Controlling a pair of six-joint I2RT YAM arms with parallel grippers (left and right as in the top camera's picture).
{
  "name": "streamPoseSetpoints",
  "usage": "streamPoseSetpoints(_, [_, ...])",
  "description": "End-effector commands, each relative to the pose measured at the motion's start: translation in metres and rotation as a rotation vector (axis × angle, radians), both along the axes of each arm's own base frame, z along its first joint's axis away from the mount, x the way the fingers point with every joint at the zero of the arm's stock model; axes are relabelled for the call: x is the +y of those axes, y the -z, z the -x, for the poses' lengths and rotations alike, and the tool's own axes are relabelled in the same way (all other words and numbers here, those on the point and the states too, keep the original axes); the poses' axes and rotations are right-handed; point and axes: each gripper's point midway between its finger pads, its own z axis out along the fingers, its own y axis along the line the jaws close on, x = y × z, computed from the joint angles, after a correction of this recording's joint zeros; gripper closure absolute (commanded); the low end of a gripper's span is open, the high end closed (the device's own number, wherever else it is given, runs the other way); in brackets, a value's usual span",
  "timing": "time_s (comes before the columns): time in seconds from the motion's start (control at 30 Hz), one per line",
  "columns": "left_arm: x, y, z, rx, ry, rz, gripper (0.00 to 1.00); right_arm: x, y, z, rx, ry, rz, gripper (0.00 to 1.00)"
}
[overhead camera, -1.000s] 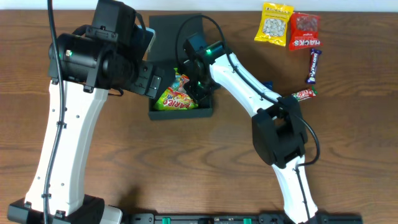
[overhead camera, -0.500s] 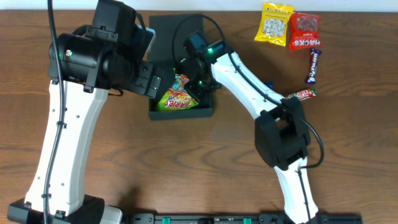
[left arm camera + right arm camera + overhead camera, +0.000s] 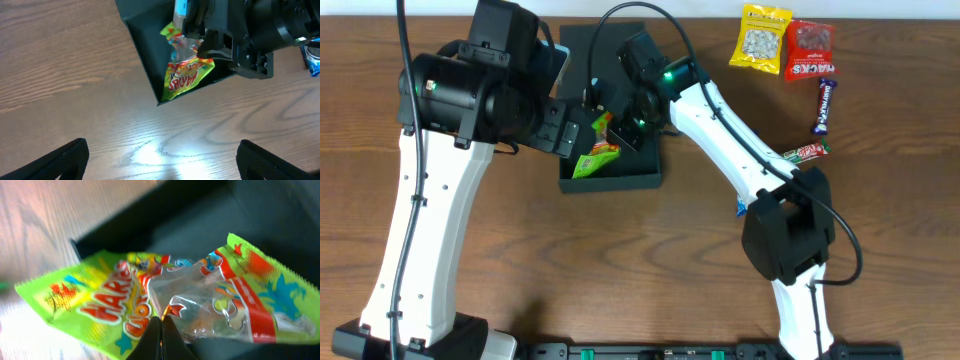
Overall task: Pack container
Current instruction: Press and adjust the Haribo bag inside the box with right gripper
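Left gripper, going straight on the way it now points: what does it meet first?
The left gripper would probably meet the bare wooden table first, just short of the container corner; depth is unclear.

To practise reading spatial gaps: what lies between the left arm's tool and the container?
Only bare wooden table lies between the open left tool and the container. This shows in the left wrist view.

Bright even top light, soft shadows. Glare on table [image 3: 150, 150], left wrist view. Right wrist view blurry, container [image 3: 270, 215] smeared.
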Motion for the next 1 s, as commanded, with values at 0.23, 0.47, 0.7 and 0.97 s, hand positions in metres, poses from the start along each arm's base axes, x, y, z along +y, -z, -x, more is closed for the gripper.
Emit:
streamPoseSetpoints(0.23, [0.003,-0.003,0.003,-0.013,0.012,-0.013,0.05,0.029,-0.026,0.014,-0.019,-0.167,-0.196,0.99])
streamPoseSetpoints(0.47, [0.003,-0.003,0.003,-0.013,0.012,-0.013,0.05,-0.011,0.022,-0.02,-0.03,0.083,0.078,0.21])
streamPoseSetpoints(0.7, [0.003,-0.003,0.003,-0.013,0.012,-0.013,0.05,-0.015,0.0,-0.031,-0.086,0.111,0.049,0.4])
streamPoseSetpoints(0.97, [0.003,-0.003,0.003,-0.013,0.012,-0.013,0.05,0.003,0.012,-0.027,-0.011,0.126,-0.015,0.85])
